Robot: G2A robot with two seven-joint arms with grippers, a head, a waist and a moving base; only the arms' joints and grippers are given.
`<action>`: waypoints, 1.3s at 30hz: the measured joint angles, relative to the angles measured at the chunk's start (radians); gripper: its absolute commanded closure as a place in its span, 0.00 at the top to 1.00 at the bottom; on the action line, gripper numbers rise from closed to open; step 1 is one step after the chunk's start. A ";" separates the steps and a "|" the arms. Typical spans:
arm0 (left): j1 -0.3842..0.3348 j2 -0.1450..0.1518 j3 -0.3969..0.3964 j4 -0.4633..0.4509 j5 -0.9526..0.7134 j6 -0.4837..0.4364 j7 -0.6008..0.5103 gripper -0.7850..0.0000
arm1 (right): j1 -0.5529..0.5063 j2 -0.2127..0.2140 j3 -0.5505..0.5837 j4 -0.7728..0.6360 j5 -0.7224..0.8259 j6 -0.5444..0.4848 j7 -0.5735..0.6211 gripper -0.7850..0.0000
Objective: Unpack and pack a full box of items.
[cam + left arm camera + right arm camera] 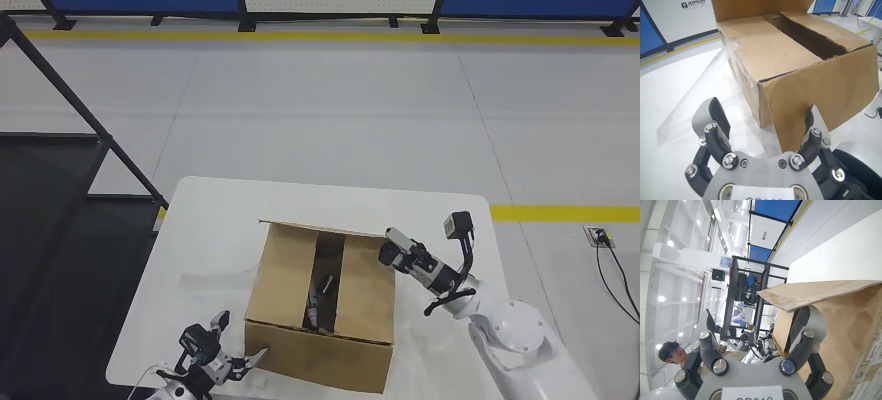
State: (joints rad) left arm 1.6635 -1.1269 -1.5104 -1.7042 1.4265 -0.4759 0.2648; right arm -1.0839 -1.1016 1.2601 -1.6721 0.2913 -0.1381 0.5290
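The left gripper (764,117) is spread wide and holds nothing. It is at the near left corner of the box (300,275). One of its fingers (808,119) is right at the edge of the near flap (819,91), which hangs down the outside. The right gripper (755,321) is spread wide too, with nothing in it, up at the far right corner. One of its fingers sits just under a loose flap (810,292) that sticks out there. The box stands in the middle of the table (210,225). Its big top flaps (772,49) lie almost flat with a gap (322,285) between them, and dark things (318,300) show inside. So I think the job is at its start: the box is being opened and nothing is out yet. Next, the big flaps need to be pushed up and out. A clear strip of tape (696,85) trails from the box onto the table on the left and may stick. The near table edge is close to the left gripper, and the right edge is close to the right one. The most room for setting things down is far and left.
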 measured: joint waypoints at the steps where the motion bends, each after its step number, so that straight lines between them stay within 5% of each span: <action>1: 0.000 0.000 0.000 0.000 0.000 0.000 0.000 1.00 | 0.000 0.000 0.000 0.000 0.000 0.000 0.000 1.00; 21: 0.006 0.003 0.007 -0.001 -0.019 -0.013 -0.014 1.00 | 0.347 -0.113 -0.259 0.356 -0.090 0.036 -0.368 1.00; 32: 0.003 0.004 0.023 -0.001 0.005 0.007 -0.017 1.00 | 0.531 -0.178 -0.361 0.671 -0.080 0.120 -0.284 1.00; 39: 0.006 0.003 0.040 0.001 0.022 0.022 -0.004 1.00 | 0.564 -0.201 -0.361 0.739 -0.081 0.056 -0.298 1.00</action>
State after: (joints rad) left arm 1.6696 -1.1237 -1.4707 -1.7034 1.4481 -0.4541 0.2605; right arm -0.5196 -1.3026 0.8993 -0.9334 0.2107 -0.0818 0.2306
